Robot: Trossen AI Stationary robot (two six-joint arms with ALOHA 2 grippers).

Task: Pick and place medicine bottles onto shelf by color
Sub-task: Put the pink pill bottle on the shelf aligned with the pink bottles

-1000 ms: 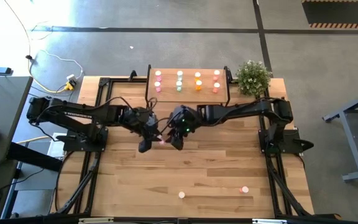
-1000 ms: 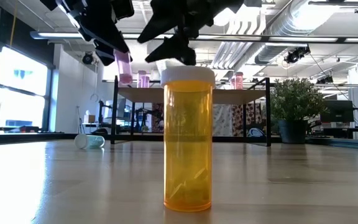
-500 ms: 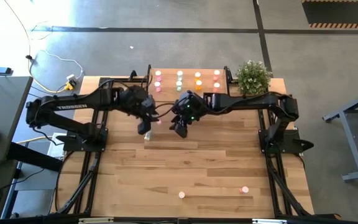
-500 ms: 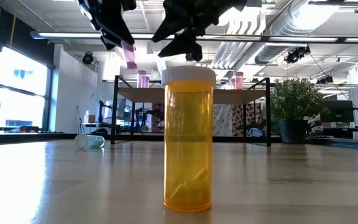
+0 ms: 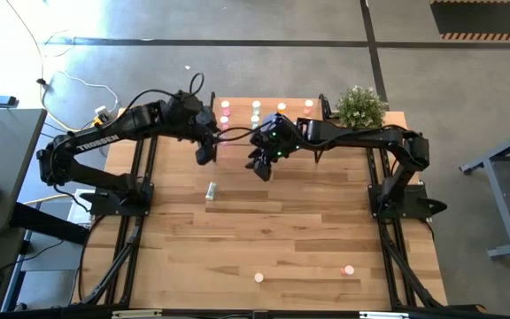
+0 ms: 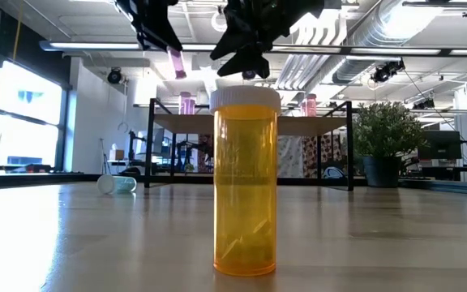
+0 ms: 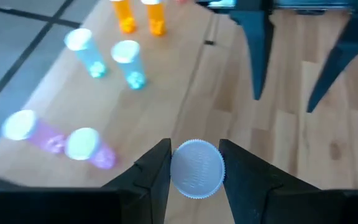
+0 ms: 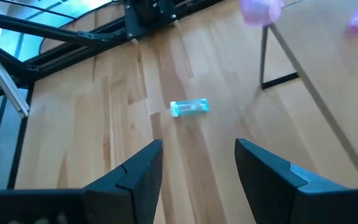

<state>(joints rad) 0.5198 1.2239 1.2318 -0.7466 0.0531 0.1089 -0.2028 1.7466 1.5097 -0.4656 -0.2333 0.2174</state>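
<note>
Pink bottle (image 6: 175, 62) is riding in the left pincer (image 7: 196, 167), fingers clamped on its white cap, hovering at the shelf's (image 5: 319, 129) near left edge. It's the carry-and-place step; next, I'd say, it needs lowering beside the two pink bottles (image 7: 51, 137) without knocking them. Right pincer (image 8: 194, 165) is hanging just alongside, fingers spread, gripping nothing, crowding the approach. A teal bottle (image 5: 211, 190) is lying on the worktop (image 5: 282, 239), and an orange one (image 6: 245, 182) is standing near the front.
</note>
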